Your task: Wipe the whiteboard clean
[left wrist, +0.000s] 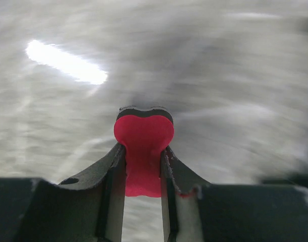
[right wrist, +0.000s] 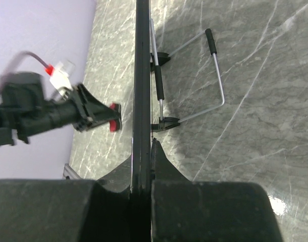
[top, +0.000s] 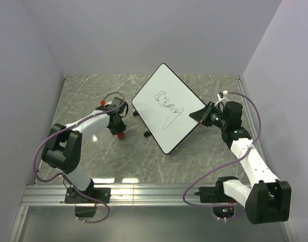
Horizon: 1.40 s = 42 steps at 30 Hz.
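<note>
The whiteboard point(top: 166, 107) is tilted up off the table, a black scribble on its white face. My right gripper point(top: 201, 115) is shut on its right edge; in the right wrist view the board's black rim point(right wrist: 141, 75) runs edge-on between the fingers. My left gripper point(top: 120, 132) is left of the board, apart from it, and is shut on the small red-and-black eraser point(top: 121, 135). In the left wrist view the eraser point(left wrist: 143, 146) is squeezed between the fingers above the blurred grey table. The left arm and eraser point(right wrist: 113, 117) also show in the right wrist view.
The grey marble table point(top: 93, 151) is walled by pale panels at left, back and right. The board's wire stand point(right wrist: 217, 75) and black feet point(right wrist: 166, 122) hang behind it. A metal rail point(top: 143, 194) runs along the near edge.
</note>
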{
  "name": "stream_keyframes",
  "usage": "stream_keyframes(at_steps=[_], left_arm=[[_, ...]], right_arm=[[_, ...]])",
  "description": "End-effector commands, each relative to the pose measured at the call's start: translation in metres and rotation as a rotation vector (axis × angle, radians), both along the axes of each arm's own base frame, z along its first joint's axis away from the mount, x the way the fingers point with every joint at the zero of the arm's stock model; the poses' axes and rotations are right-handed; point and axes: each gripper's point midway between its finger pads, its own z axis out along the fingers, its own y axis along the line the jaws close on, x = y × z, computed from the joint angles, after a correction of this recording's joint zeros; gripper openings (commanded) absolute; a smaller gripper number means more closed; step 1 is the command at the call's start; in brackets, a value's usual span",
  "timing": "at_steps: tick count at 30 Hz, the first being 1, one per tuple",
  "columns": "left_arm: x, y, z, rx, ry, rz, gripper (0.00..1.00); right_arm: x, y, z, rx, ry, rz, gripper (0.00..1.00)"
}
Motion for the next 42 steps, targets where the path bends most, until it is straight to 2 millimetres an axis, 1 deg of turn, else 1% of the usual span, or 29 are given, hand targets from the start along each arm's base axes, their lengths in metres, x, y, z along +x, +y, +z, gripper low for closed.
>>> stream_keyframes(at_steps=[1, 3, 4, 5, 6, 7, 9, 10, 11, 12, 15, 16, 18, 19, 21, 22, 24, 25, 28, 30, 31, 33, 34, 36, 37, 38, 39, 41, 42], left_arm=[[0.042, -0.065, 0.082, -0.151, -0.228, -0.177, 0.0], [0.049, -0.091, 0.102, -0.194, -0.279, -0.255, 0.0], [0.051, -0.116, 0.118, -0.22, -0.31, -0.331, 0.0], [0.054, -0.132, 0.127, -0.242, -0.339, -0.377, 0.0], [0.054, -0.146, 0.132, -0.252, -0.352, -0.416, 0.0], [0.055, -0.169, 0.137, -0.261, -0.366, -0.478, 0.0], [0.053, -0.196, 0.142, -0.304, -0.369, -0.55, 0.0], [0.055, -0.217, 0.144, -0.321, -0.373, -0.586, 0.0], [0.055, -0.229, 0.146, -0.339, -0.371, -0.611, 0.0], [0.055, -0.249, 0.152, -0.357, -0.377, -0.654, 0.0], [0.049, -0.281, 0.162, -0.407, -0.381, -0.736, 0.0], [0.049, -0.295, 0.17, -0.427, -0.397, -0.768, 0.0], [0.041, -0.314, 0.179, -0.486, -0.401, -0.83, 0.0], [0.04, -0.325, 0.185, -0.503, -0.411, -0.854, 0.0], [0.038, -0.335, 0.191, -0.532, -0.406, -0.879, 0.0], [0.039, -0.341, 0.197, -0.549, -0.408, -0.883, 0.0], [0.037, -0.348, 0.203, -0.582, -0.404, -0.902, 0.0], [0.033, -0.355, 0.209, -0.619, -0.399, -0.925, 0.0], [0.028, -0.358, 0.206, -0.601, -0.386, -0.927, 0.0], [0.025, -0.355, 0.202, -0.58, -0.379, -0.919, 0.0], [0.021, -0.351, 0.186, -0.562, -0.345, -0.909, 0.0], [0.018, -0.345, 0.175, -0.543, -0.33, -0.894, 0.0], [0.015, -0.337, 0.154, -0.512, -0.289, -0.877, 0.0], [0.012, -0.326, 0.14, -0.473, -0.267, -0.859, 0.0], [0.007, -0.316, 0.119, -0.442, -0.221, -0.844, 0.0], [0.007, -0.308, 0.108, -0.408, -0.207, -0.821, 0.0], [0.003, -0.295, 0.089, -0.385, -0.167, -0.798, 0.0], [-0.001, -0.282, 0.069, -0.366, -0.124, -0.768, 0.0], [-0.004, -0.266, 0.05, -0.344, -0.075, -0.73, 0.0]], right_arm=[[-0.011, 0.007, -0.016, -0.02, 0.068, 0.055, 0.0], [-0.012, 0.008, -0.019, -0.021, 0.076, 0.059, 0.0], [-0.013, 0.008, -0.02, -0.021, 0.08, 0.061, 0.0], [-0.013, 0.008, -0.021, -0.024, 0.081, 0.062, 0.0], [-0.014, 0.007, -0.023, -0.03, 0.089, 0.06, 0.0], [-0.015, 0.006, -0.024, -0.035, 0.092, 0.061, 0.0], [-0.018, 0.006, -0.026, -0.04, 0.101, 0.06, 0.0], [-0.019, 0.006, -0.027, -0.041, 0.102, 0.062, 0.0], [-0.019, 0.005, -0.027, -0.042, 0.103, 0.061, 0.0], [-0.021, 0.005, -0.028, -0.043, 0.111, 0.054, 0.0], [-0.023, 0.004, -0.028, -0.041, 0.113, 0.052, 0.0], [-0.025, 0.004, -0.029, -0.043, 0.117, 0.051, 0.0], [-0.026, 0.004, -0.031, -0.046, 0.119, 0.054, 0.0], [-0.028, 0.004, -0.034, -0.048, 0.126, 0.053, 0.0], [-0.029, 0.003, -0.034, -0.05, 0.124, 0.052, 0.0], [-0.031, 0.003, -0.037, -0.052, 0.13, 0.053, 0.0], [-0.033, 0.002, -0.04, -0.061, 0.135, 0.053, 0.0], [-0.034, 0.002, -0.042, -0.062, 0.141, 0.055, 0.0], [-0.035, 0.002, -0.046, -0.068, 0.15, 0.055, 0.0], [-0.033, 0.002, -0.046, -0.067, 0.147, 0.055, 0.0], [-0.033, 0.002, -0.046, -0.067, 0.149, 0.055, 0.0], [-0.032, 0.002, -0.046, -0.07, 0.149, 0.057, 0.0], [-0.032, 0.001, -0.046, -0.071, 0.147, 0.055, 0.0], [-0.032, 0.001, -0.046, -0.072, 0.148, 0.056, 0.0], [-0.033, 0.002, -0.046, -0.072, 0.146, 0.057, 0.0], [-0.033, 0.001, -0.046, -0.071, 0.147, 0.055, 0.0], [-0.034, 0.001, -0.047, -0.071, 0.147, 0.053, 0.0], [-0.035, 0.002, -0.046, -0.068, 0.142, 0.057, 0.0], [-0.035, 0.001, -0.047, -0.068, 0.142, 0.056, 0.0]])
